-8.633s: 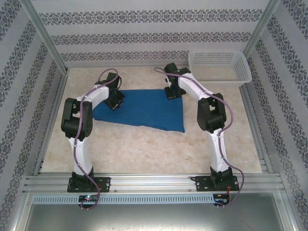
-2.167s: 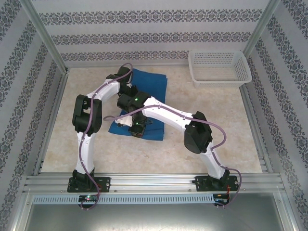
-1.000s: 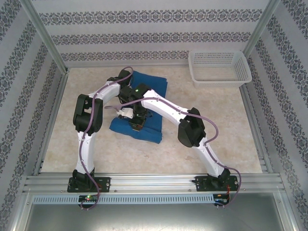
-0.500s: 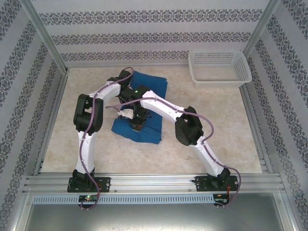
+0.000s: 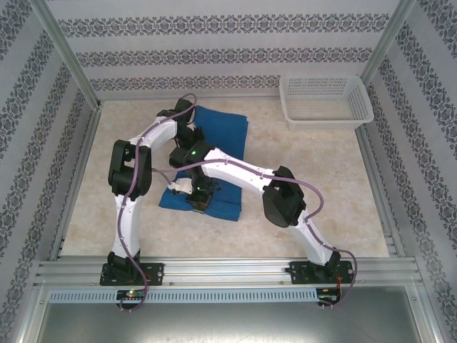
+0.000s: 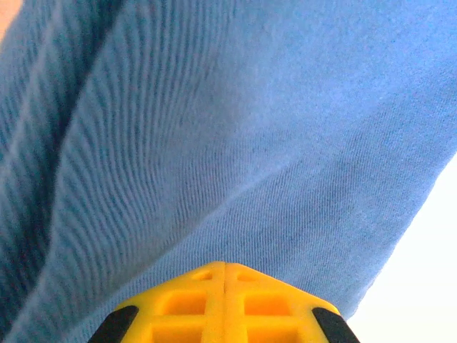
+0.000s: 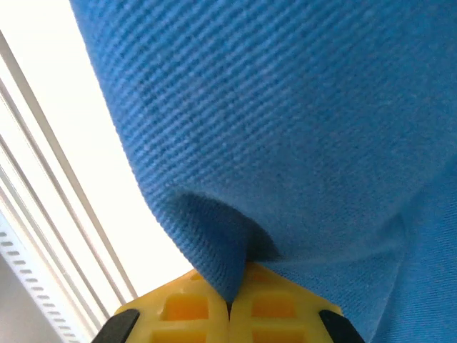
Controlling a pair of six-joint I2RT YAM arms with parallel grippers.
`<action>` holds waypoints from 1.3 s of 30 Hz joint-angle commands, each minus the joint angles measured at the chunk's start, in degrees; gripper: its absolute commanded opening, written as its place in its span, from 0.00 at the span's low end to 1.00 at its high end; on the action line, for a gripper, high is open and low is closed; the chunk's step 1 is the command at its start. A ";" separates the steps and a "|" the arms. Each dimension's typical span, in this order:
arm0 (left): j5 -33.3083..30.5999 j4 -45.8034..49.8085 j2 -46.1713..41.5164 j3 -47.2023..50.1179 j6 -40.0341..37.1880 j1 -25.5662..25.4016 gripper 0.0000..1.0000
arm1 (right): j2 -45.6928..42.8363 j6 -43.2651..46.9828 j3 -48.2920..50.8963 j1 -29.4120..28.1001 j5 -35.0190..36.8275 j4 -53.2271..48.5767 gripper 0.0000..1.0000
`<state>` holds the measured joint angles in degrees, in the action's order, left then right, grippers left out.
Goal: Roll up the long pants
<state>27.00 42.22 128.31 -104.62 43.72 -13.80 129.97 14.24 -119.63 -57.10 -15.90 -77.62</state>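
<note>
Looking down from above, we see the pants [image 5: 227, 125] as a folded royal-blue slab on the left-middle of the table [image 5: 321, 193]. They make a longish rectangle running from the back wall toward the arms, soft and plain with rounded folded edges. The tabletop is a pale, marbled beige. In the far right corner sits a white plastic basket [image 5: 327, 116] with lattice walls, well apart from the cloth.

The left gripper [image 6: 225, 275] is over the far part of the pants. Up close, its chunky yellow fingers are pressed fully together and meet in a blunt point. Fine ribbed knit lies right against them, creased in long diagonal folds. Honestly, we can't tell if any cloth is actually caught in there.

The right gripper [image 7: 230, 289] is down at the near end of the pants, with its arm reaching across the table. Its yellow fingers are clamped tight on a small pinched ridge of fabric that puckers up from the line where they meet. The weave there has a diagonal, twill-like grain. Just past the cloth edge we see pale table and a grooved metal rail [image 7: 50, 229].
</note>
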 commanded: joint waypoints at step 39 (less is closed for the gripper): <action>0.31 3.85 -0.59 -3.90 -1.84 1.31 0.00 | 6.97 6.13 -16.33 9.96 -25.65 -13.70 0.00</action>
<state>27.42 43.79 128.31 -108.03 43.18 -13.37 134.13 18.48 -134.23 -48.01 -39.09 -90.04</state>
